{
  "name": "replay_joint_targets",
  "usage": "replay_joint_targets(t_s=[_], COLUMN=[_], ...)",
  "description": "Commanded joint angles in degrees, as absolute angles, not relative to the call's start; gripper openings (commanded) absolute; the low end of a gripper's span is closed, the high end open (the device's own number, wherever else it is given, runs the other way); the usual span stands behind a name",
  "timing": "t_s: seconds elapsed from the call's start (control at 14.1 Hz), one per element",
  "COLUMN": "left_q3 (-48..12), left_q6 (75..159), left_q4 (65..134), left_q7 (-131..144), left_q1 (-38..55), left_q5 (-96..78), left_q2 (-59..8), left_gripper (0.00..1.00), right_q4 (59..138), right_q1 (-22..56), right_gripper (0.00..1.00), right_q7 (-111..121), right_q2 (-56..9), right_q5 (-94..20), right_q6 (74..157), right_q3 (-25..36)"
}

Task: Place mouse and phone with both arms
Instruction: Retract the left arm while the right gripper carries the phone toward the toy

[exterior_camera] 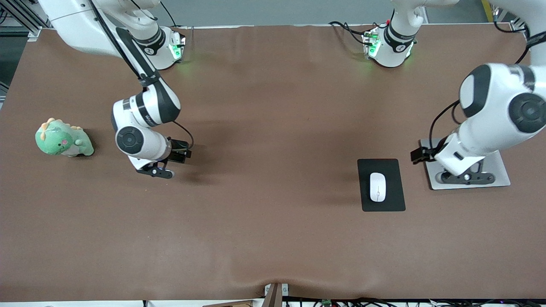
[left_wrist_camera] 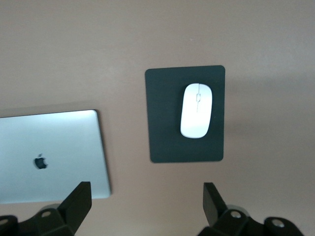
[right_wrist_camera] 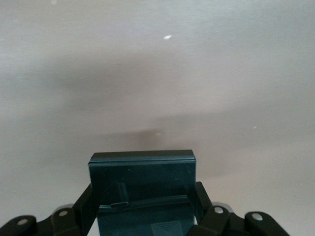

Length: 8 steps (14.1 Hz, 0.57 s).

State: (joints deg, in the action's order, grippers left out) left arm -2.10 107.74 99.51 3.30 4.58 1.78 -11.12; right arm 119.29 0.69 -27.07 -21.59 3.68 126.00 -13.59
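The white mouse (exterior_camera: 378,186) lies on a black mouse pad (exterior_camera: 394,200) toward the left arm's end of the table; it also shows in the left wrist view (left_wrist_camera: 196,110). My left gripper (exterior_camera: 467,177) is open and empty (left_wrist_camera: 146,204), over the edge of a silver laptop beside the pad. My right gripper (exterior_camera: 158,171) is shut on the phone (right_wrist_camera: 142,182), a dark slab held between its fingers over bare table toward the right arm's end. The phone is hidden under the gripper in the front view.
A closed silver laptop (exterior_camera: 499,168) lies beside the mouse pad, also in the left wrist view (left_wrist_camera: 49,155). A green dinosaur plush toy (exterior_camera: 62,140) sits near the right arm's end of the table. The brown table (exterior_camera: 273,128) spans between the arms.
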Motion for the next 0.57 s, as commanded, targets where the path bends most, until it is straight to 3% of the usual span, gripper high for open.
replay_joint_targets(t_s=[0.0,0.5], left_q3=[-2.4,-2.8], left_q6=[103.6,95.6], left_q4=[100.6,93.4], left_q7=[-0.3,-4.0], left_q1=[3.0,0.5], left_q5=[2.6,2.5], left_q2=[-7.0,-4.2], left_gripper=[1.0,1.0], right_q4=[125.9,128.8], right_q1=[-4.7,-6.5], right_gripper=[0.0,0.0], right_q7=[-20.6,-7.2], right_q2=[-17.1,-16.3], right_q5=[4.8,4.9], right_q6=[129.2,131.5], right_q3=[-14.4,-5.3])
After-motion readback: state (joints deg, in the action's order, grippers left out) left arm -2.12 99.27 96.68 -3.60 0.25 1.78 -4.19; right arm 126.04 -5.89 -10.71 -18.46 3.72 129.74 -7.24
